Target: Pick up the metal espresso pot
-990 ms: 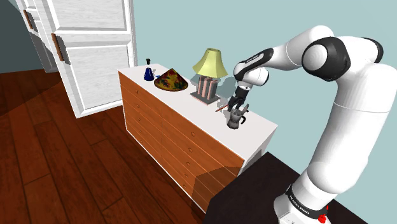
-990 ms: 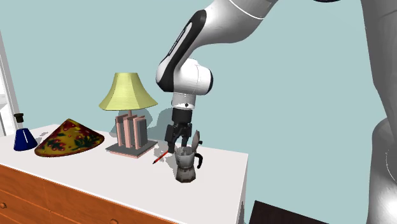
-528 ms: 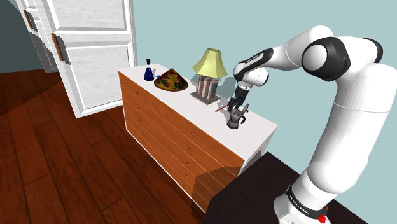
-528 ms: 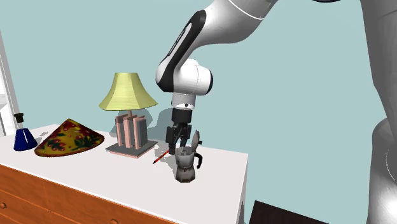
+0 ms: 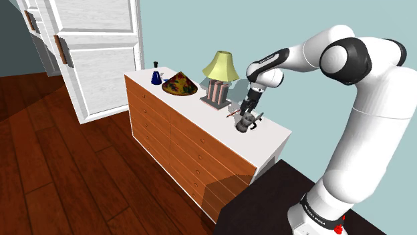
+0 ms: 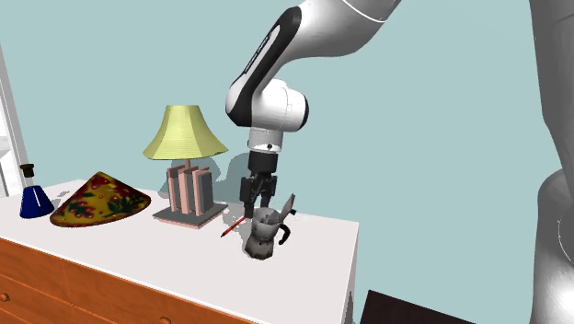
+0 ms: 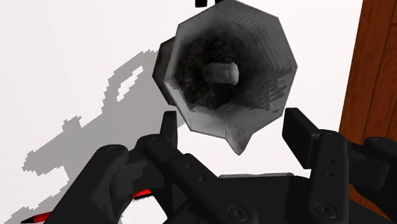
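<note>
The grey espresso pot is being held tilted near the second exterior view's centre, clamped directly beneath the end effector, over the white dresser top.

Bright, even light; crisp renders; jagged, blocky grey shadow across the white dresser top.
</note>
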`<act>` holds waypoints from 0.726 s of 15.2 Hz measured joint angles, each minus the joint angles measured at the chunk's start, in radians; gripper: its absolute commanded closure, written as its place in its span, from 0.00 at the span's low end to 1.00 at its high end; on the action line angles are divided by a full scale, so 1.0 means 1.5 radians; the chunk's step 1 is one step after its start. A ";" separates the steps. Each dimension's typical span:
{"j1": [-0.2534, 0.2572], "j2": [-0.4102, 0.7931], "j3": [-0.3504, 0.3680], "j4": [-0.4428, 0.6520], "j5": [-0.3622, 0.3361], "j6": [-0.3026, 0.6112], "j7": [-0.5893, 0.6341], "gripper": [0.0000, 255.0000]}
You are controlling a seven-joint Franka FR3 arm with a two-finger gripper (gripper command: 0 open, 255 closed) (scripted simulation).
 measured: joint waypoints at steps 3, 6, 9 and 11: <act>0.002 -0.016 -0.003 0.008 -0.011 -0.021 0.011 1.00; 0.004 -0.031 -0.005 0.015 -0.021 -0.041 0.022 1.00; 0.005 -0.044 -0.008 0.027 -0.031 -0.064 0.030 1.00; 0.004 -0.052 -0.010 0.036 -0.037 -0.080 0.035 1.00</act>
